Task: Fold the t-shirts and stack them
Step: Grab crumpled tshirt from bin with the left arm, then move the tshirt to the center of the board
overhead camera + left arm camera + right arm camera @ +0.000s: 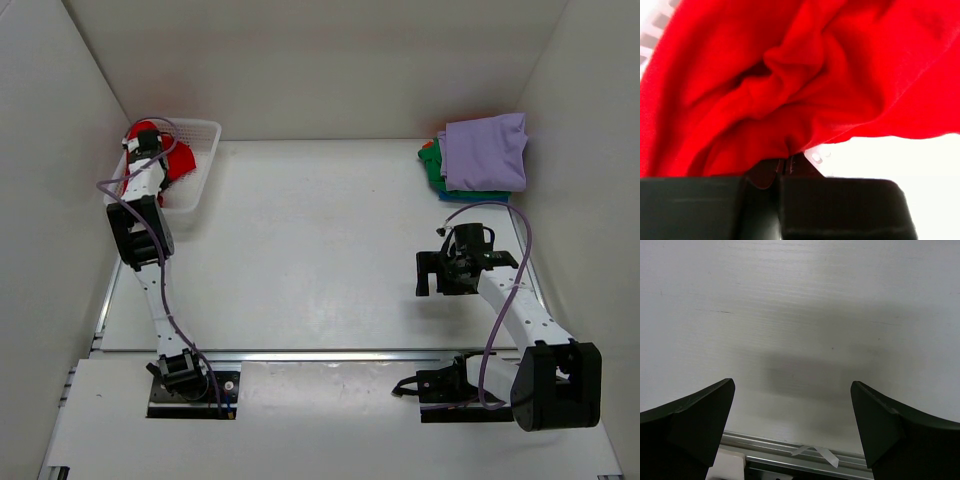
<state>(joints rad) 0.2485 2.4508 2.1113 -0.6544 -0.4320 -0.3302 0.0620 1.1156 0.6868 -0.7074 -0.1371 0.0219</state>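
Pinching a bunched fold of the red t-shirt (790, 75), the left gripper (785, 162) sits down inside the white mesh basket (205, 127), its jaws closed together with cloth caught between them. From above, the red t-shirt (182, 160) lies crumpled within the basket, partly hidden by the left gripper (148, 138) and its wrist.

The shirt looks soft, light and limp. It should drape and stretch out once lifted clear of the basket rather than keep any shape, and it may snag on the mesh wall. A single pinch in the middle of a wad will probably bring it up as a lump, so a hold at the collar, a shoulder seam or the hem would spread it better for folding. Which part is gripped cannot be told from these views, since only creased cloth shows.

Well apart from the basket, across the table (320, 230), the right gripper (430, 275) hovers over bare surface with its jaws spread wide and nothing between them. The wrist view of the right gripper (792, 385) shows only tabletop between the fingertips.

Farther from the basket along the same far edge, a lavender t-shirt (485, 150) rests folded on top of a green t-shirt (432, 168). I judge that the red one should join that stack.
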